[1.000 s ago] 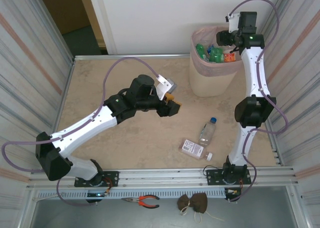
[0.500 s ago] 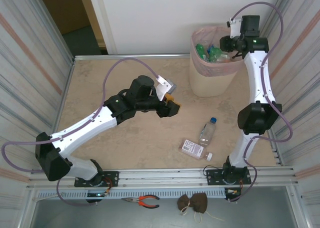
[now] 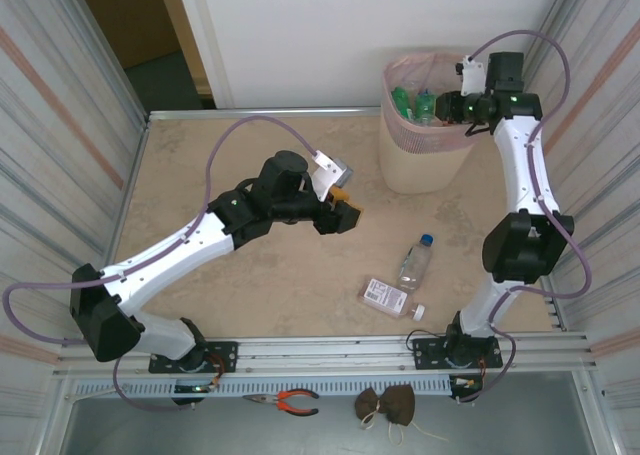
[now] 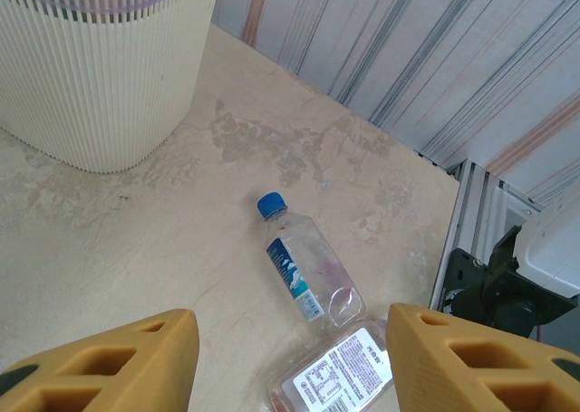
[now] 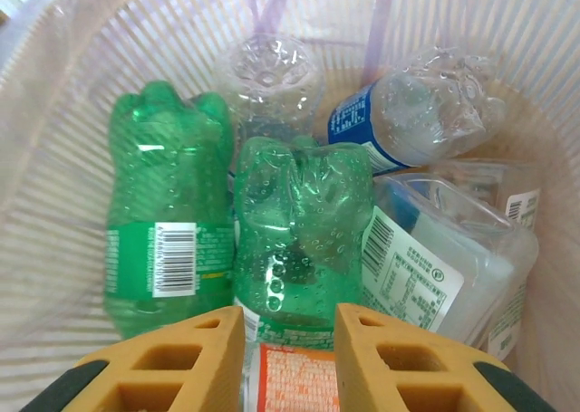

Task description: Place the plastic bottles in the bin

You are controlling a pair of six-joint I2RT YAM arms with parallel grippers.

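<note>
Top external view: the bin [image 3: 425, 160] stands at 1 o'clock on the worktop [image 3: 250, 145], with the right end effector [image 3: 455, 107] over its rim. Two bottles lie loose at 5 o'clock, just beside each other: one blue-capped bottle [image 3: 415, 263] and one flat bottle [image 3: 386, 296] with a white label. The left end effector [image 3: 347, 203] hovers mid-worktop, at 10 o'clock from them.

Left wrist view: the left end effector [image 4: 288, 326] is open wide and empty. The blue-capped bottle [image 4: 304, 272] lies below it, cap toward 11 o'clock. The flat bottle [image 4: 340, 376] sits at its base, touching or nearly so; I cannot tell which. The bin [image 4: 100, 77] stands at 10 o'clock.

The step in hand looks like fetching these two. To do it well, set the fingers square across the blue-capped bottle's body, come down over its middle, away from the flat one, and close gently, since thin plastic will likely dent or slip.

Right wrist view: the right end effector [image 5: 290, 326] is part open and holds nothing. It should rise clear of the pink liner [image 5: 54, 113] before swinging out. In the bin below I count two green bottles [image 5: 163, 213], two clear round bottles [image 5: 267, 68], one of them blue-labelled, and at least one flat white-labelled bottle [image 5: 426, 258]. An orange-labelled piece between the fingers is too cropped to name.
</note>
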